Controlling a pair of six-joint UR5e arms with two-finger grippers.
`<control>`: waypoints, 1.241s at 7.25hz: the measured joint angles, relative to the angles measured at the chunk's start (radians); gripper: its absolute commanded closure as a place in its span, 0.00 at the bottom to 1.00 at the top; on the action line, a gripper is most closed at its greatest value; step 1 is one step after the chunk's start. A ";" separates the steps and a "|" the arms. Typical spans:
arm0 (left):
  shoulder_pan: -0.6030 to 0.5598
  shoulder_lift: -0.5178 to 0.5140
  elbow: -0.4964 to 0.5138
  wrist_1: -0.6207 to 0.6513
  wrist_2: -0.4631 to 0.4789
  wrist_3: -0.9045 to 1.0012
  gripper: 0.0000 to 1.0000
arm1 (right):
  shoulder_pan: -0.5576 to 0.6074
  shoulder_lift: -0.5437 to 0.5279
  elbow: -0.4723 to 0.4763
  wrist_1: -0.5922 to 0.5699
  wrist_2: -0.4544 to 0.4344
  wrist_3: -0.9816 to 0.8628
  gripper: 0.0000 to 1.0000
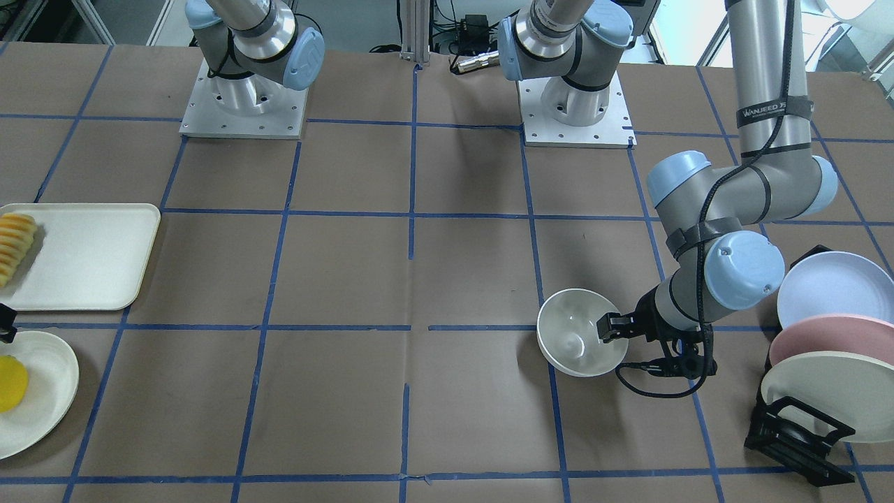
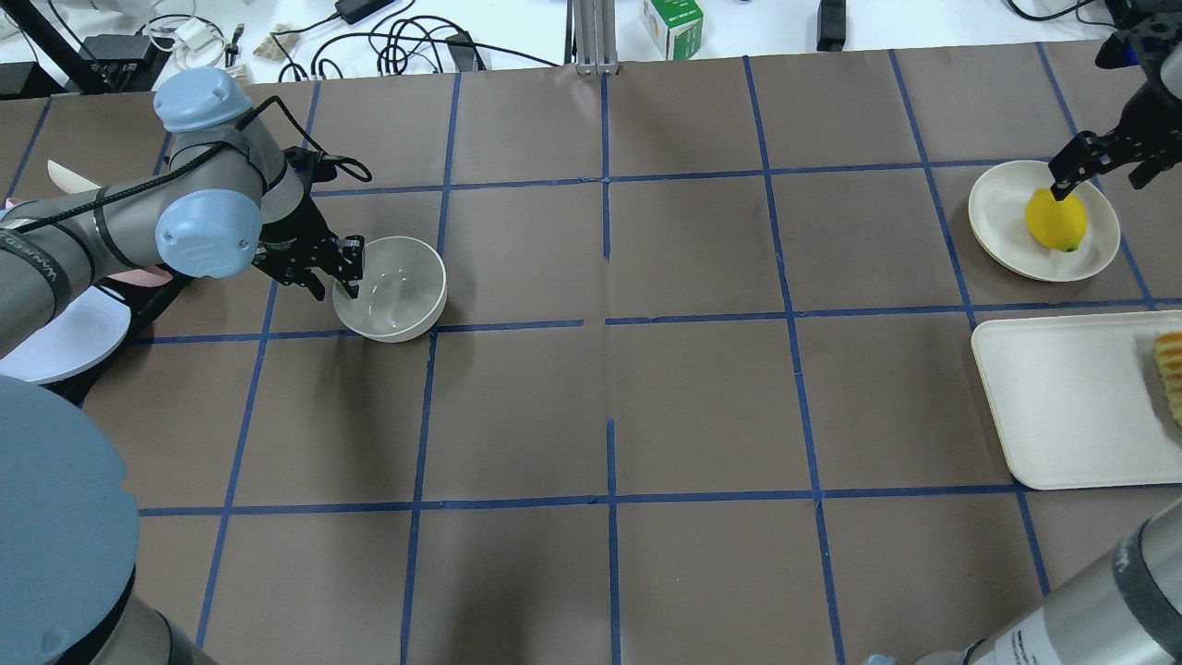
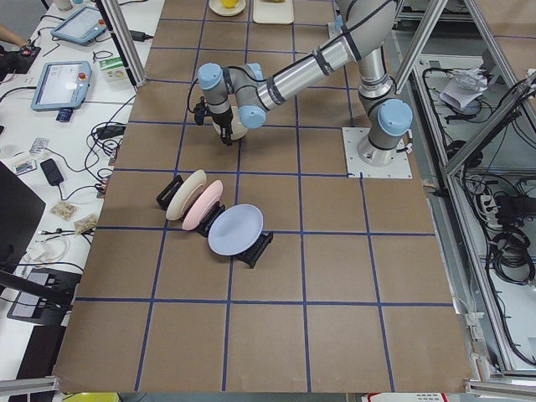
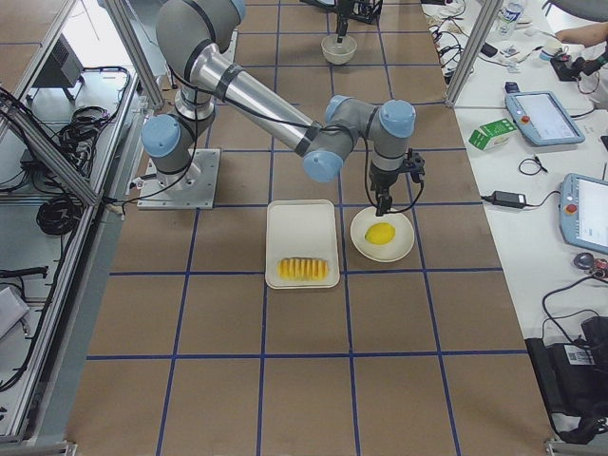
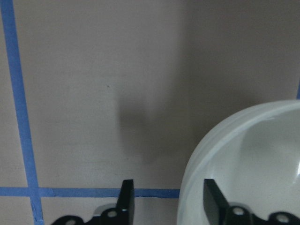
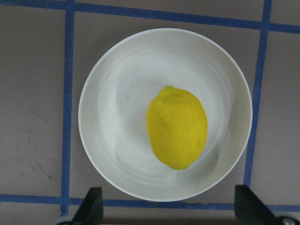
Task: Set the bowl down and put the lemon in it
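Observation:
The cream-white bowl (image 2: 392, 296) stands upright on the table at the left; it also shows in the front view (image 1: 573, 335). My left gripper (image 2: 349, 272) is open at the bowl's rim. In the left wrist view (image 5: 167, 187) one finger is inside the bowl (image 5: 248, 159) and one outside, not clamped. The yellow lemon (image 2: 1055, 219) lies on a flat cream plate (image 2: 997, 212) at the far right. My right gripper (image 2: 1103, 175) hovers above it, open and empty. In the right wrist view the lemon (image 6: 177, 126) lies ahead of the wide-apart fingers (image 6: 93, 206).
A cream tray (image 2: 1062, 406) with ridged orange-yellow sliced food (image 2: 1171, 369) lies nearer me than the lemon's plate. A black rack (image 1: 796, 433) with three upright plates (image 1: 831, 349) stands just behind my left arm.

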 measured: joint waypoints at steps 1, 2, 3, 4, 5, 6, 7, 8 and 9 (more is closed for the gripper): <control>0.001 0.001 0.000 0.001 -0.001 0.001 1.00 | -0.007 0.025 0.000 -0.025 0.000 -0.020 0.00; 0.001 0.003 -0.001 0.002 -0.002 0.002 1.00 | -0.010 0.054 0.000 -0.073 0.000 -0.030 0.00; 0.001 0.004 -0.001 0.002 -0.003 0.002 1.00 | -0.010 0.085 0.000 -0.119 -0.002 -0.042 0.00; 0.001 0.006 -0.001 0.003 -0.005 0.002 1.00 | -0.011 0.107 0.002 -0.143 -0.003 -0.055 0.00; 0.001 0.009 -0.001 0.003 -0.010 0.003 1.00 | -0.011 0.121 0.003 -0.152 -0.004 -0.061 0.00; 0.001 0.013 -0.001 0.003 -0.013 0.004 1.00 | -0.011 0.135 0.004 -0.155 -0.005 -0.062 0.00; 0.001 0.020 -0.001 0.002 -0.022 0.005 1.00 | -0.011 0.149 0.003 -0.156 -0.005 -0.062 0.00; 0.002 0.028 0.000 0.000 -0.043 0.005 1.00 | -0.012 0.159 0.002 -0.155 -0.005 -0.060 0.00; 0.004 0.035 0.000 -0.001 -0.061 0.006 1.00 | -0.011 0.165 0.001 -0.154 -0.006 -0.059 0.32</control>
